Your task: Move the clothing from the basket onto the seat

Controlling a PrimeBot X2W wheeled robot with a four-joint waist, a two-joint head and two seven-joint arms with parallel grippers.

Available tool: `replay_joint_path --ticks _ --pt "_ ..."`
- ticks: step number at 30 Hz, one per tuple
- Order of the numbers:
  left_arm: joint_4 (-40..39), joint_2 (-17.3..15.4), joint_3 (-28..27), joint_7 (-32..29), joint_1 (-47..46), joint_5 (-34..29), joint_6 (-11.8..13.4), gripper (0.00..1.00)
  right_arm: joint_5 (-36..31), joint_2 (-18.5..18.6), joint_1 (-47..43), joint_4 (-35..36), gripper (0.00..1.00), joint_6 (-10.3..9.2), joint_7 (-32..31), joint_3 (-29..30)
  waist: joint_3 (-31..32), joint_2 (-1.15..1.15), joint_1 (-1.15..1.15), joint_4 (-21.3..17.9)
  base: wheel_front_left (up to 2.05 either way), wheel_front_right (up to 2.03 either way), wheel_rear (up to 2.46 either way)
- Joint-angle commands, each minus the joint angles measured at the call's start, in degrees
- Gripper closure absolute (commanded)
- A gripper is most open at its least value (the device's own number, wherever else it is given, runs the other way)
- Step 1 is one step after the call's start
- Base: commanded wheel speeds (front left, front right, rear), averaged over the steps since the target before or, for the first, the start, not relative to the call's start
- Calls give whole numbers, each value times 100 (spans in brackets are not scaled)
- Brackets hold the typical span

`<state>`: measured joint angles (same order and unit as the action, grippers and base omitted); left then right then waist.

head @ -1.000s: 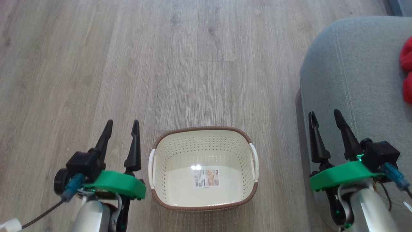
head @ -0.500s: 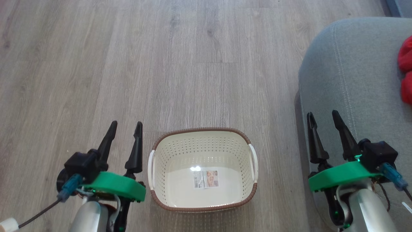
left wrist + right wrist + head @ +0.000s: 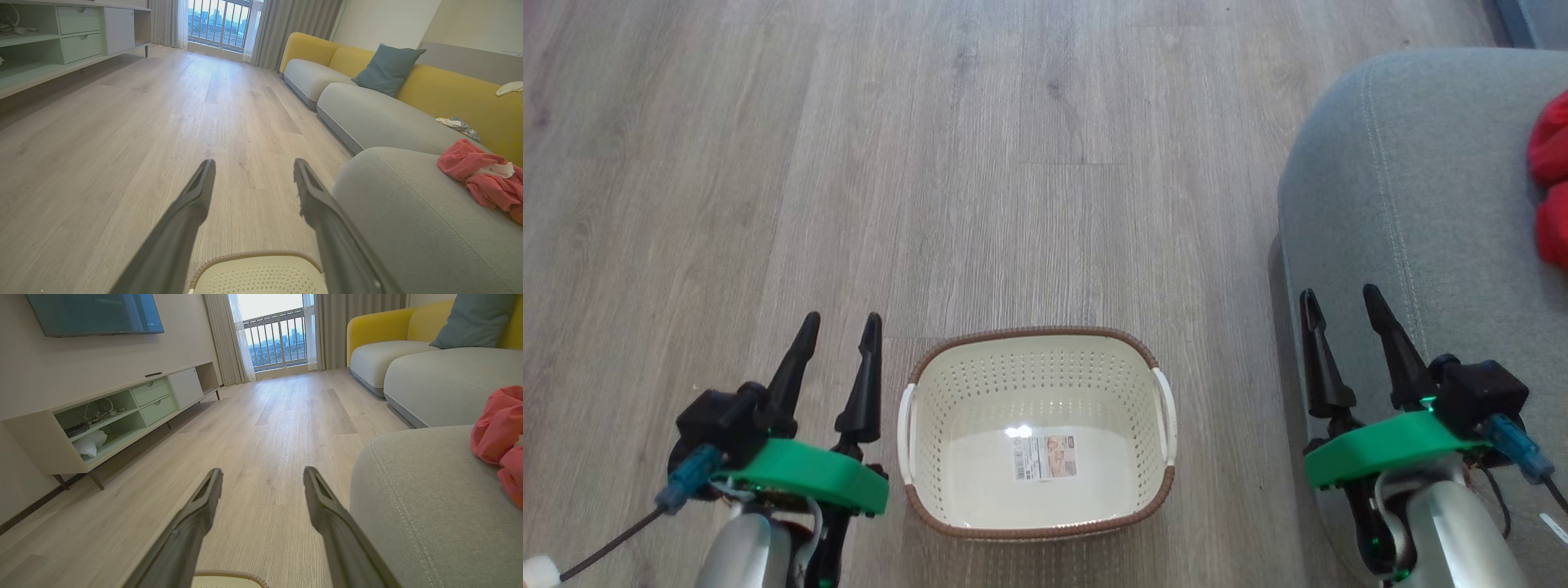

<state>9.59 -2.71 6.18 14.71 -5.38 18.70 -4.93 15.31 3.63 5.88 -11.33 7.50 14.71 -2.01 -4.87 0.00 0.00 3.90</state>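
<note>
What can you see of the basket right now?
The basket is cream perforated plastic, rounded-rectangular, with a brown woven-look rim, two white side handles and a label sticker on its bottom. It stands upright and empty on the floor between the left gripper and right gripper; neither touches it.

Cream perforated plastic basket (image 3: 1029, 367), brown woven-look rim. Bright red fabric clothing (image 3: 470, 161), white trim. Grey upholstered seat (image 3: 1405, 204). Pale wood-grain plank floor (image 3: 849, 163).
</note>
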Motion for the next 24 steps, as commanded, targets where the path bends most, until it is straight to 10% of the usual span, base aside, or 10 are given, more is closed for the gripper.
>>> replay_joint_path --ticks 1,6,7,24 --pt "-163 -17 -188 29 -61 65 -25 0 30 -26 48 183 0 -1 29 -130 -3 0 0 1 0 0 0" --pt "-124 -17 -168 29 -45 160 -80 0 34 -16 34 175 0 -1 29 -135 5 0 0 1 0 0 0" --pt "68 0 2 0 10 145 -61 100 1 0 -6 -18 100 0 0 -6 5 0 0 2 0 0 0" --pt "398 -21 -101 -215 131 964 -83 100 888 25 -103 -319 100 0 -205 25 57 0 0 -41 0 0 0"
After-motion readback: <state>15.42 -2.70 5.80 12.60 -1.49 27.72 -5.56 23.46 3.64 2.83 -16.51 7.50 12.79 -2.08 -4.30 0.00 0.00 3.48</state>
